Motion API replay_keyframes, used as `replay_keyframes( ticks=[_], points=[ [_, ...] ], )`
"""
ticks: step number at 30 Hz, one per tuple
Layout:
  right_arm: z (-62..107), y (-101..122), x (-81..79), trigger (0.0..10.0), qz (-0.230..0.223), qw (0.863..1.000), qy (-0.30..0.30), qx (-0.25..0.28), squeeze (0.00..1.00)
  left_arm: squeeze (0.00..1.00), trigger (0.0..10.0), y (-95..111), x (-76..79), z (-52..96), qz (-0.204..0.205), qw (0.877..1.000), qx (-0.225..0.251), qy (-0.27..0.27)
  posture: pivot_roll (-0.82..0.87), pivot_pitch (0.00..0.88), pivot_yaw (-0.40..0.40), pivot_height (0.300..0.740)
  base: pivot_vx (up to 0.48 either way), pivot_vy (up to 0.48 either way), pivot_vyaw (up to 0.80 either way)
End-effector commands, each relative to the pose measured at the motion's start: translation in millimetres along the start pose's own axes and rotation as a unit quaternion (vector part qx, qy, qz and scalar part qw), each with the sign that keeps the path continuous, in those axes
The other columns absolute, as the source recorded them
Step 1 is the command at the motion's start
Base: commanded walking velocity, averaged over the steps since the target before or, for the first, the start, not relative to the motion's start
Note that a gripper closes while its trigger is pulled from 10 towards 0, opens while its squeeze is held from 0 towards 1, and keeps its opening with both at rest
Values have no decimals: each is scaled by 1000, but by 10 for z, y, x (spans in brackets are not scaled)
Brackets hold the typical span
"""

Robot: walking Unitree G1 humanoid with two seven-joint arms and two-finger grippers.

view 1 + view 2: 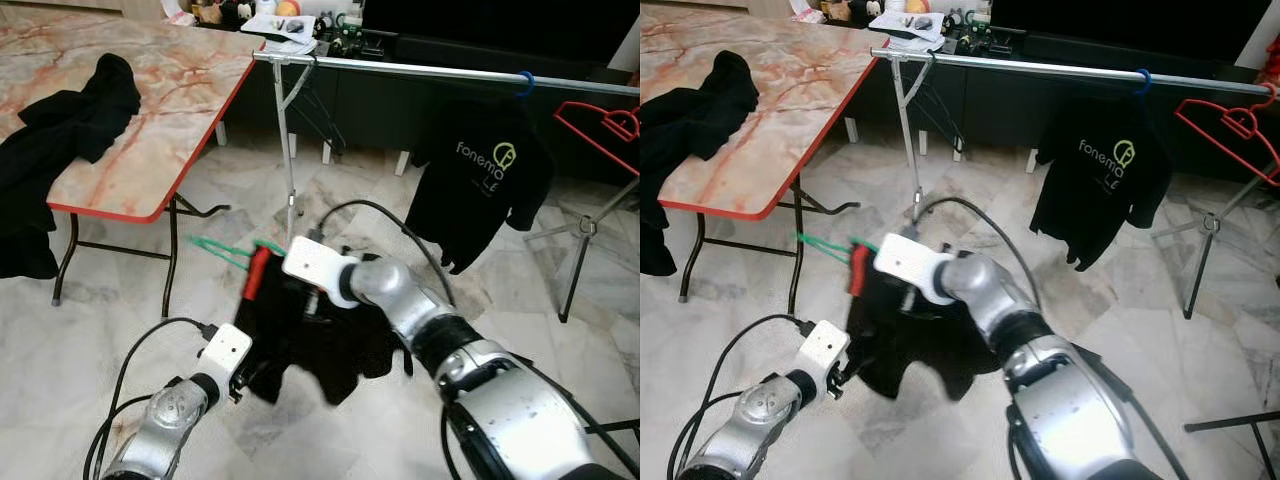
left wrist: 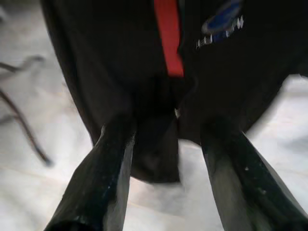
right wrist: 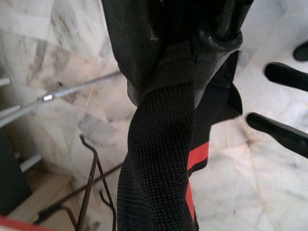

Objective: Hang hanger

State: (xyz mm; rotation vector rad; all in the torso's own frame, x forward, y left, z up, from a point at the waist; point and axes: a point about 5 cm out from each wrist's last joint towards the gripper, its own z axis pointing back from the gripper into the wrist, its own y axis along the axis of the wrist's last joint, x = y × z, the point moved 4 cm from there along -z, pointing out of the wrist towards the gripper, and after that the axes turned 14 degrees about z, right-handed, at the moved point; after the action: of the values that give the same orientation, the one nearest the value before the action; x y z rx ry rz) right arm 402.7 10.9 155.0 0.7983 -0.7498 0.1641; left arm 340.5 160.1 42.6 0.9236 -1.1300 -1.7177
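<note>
A black garment [image 1: 320, 345] with a red stripe [image 2: 168, 38] hangs over the floor in front of me on a green hanger [image 1: 215, 246], whose arm sticks out to the left. My right gripper [image 3: 185, 45] is shut on the garment's ribbed black neck band, near the top by the hanger. My left gripper [image 2: 168, 159] is open, low at the garment's bottom left edge, with the hem hanging just beyond its fingertips [image 2: 113, 144]. The silver clothes rail [image 1: 450, 72] runs across the back, above and behind the garment.
A black printed T-shirt [image 1: 480, 180] hangs from the rail on a blue hanger [image 1: 524, 82]. A red hanger [image 1: 600, 125] hangs at the rail's right end. The marble-topped table [image 1: 150, 130] with black clothes [image 1: 70, 120] stands on the left. Rack legs [image 1: 580, 240] stand at the right.
</note>
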Motion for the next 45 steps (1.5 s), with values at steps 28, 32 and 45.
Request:
replay_keyframes(
  ticks=[28, 32, 45],
  points=[
    [-76, 787, 34, 0, 2, 992, 10, 125, 0, 0, 10000, -119, -641, -15, -228, 936, -70, 257, 63, 124, -94, 740, 0, 0, 0],
    [-71, 784, 28, 0, 3, 992, 11, 125, 0, 0, 10000, -82, -749, 31, -229, 926, -65, 294, 62, 122, -93, 740, 0, 0, 0],
    [-60, 851, -29, 0, 8, 990, 22, 140, 0, 0, 10000, -111, -644, -10, -162, 943, -46, 285, 58, 116, -91, 740, 0, 0, 0]
  ],
)
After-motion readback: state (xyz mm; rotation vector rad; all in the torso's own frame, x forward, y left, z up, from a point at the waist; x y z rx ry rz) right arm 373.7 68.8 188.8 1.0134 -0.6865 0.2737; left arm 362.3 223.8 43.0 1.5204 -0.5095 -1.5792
